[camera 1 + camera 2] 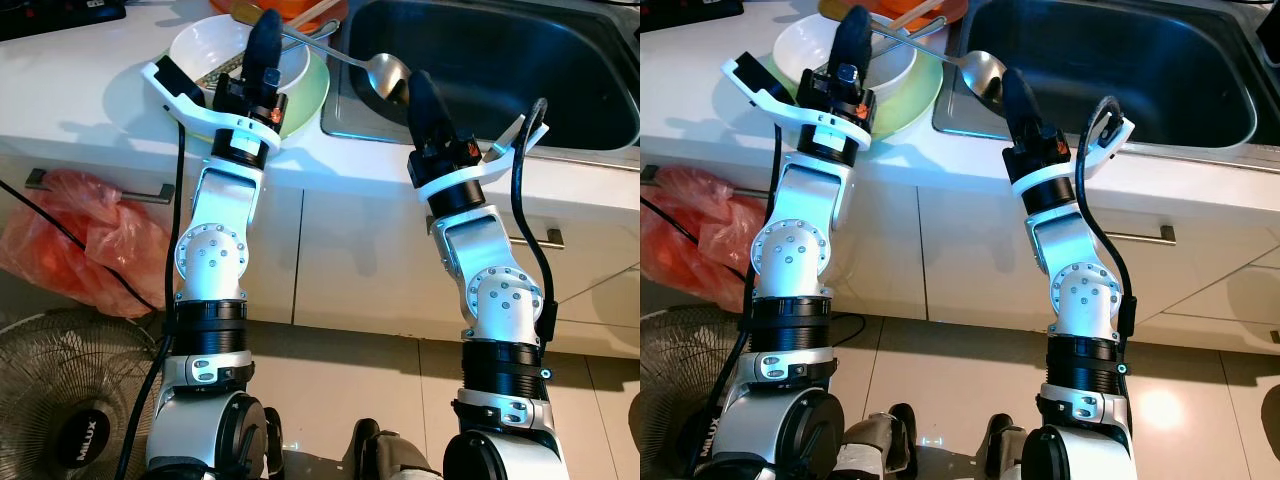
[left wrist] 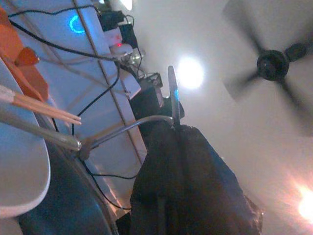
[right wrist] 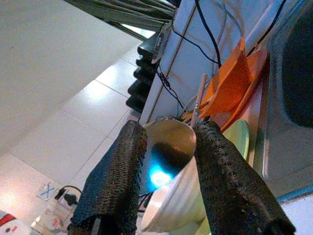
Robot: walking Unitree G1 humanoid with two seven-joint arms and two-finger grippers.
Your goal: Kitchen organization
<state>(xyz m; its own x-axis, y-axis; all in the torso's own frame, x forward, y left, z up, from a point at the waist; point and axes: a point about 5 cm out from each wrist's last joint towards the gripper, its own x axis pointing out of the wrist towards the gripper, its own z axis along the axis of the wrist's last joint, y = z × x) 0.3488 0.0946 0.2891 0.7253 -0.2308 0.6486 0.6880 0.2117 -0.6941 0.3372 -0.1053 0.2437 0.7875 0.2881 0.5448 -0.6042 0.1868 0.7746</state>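
A long metal spoon (image 1: 388, 72) reaches from the white bowl (image 1: 215, 45) to the sink's (image 1: 480, 60) left edge. My right gripper (image 1: 415, 88) is raised at that edge. In the right wrist view, the right gripper (image 3: 168, 134) is shut on the spoon's bowl (image 3: 168, 152), one black finger on each side. The white bowl sits on a light green plate (image 1: 305, 95) on the white counter (image 1: 80, 90). My left gripper (image 1: 267, 22) is raised over the bowl, fingers (image 2: 181, 161) pressed together and holding the spoon's handle. Chopsticks (image 2: 44, 110) lie near the bowl.
An orange dish (image 1: 300, 8) stands behind the bowl. Below the counter are white cabinet fronts with a bar handle (image 1: 100, 185). A red plastic bag (image 1: 80, 240) and a floor fan (image 1: 70, 400) sit at the lower left. Cables run along the back wall (image 2: 98, 98).
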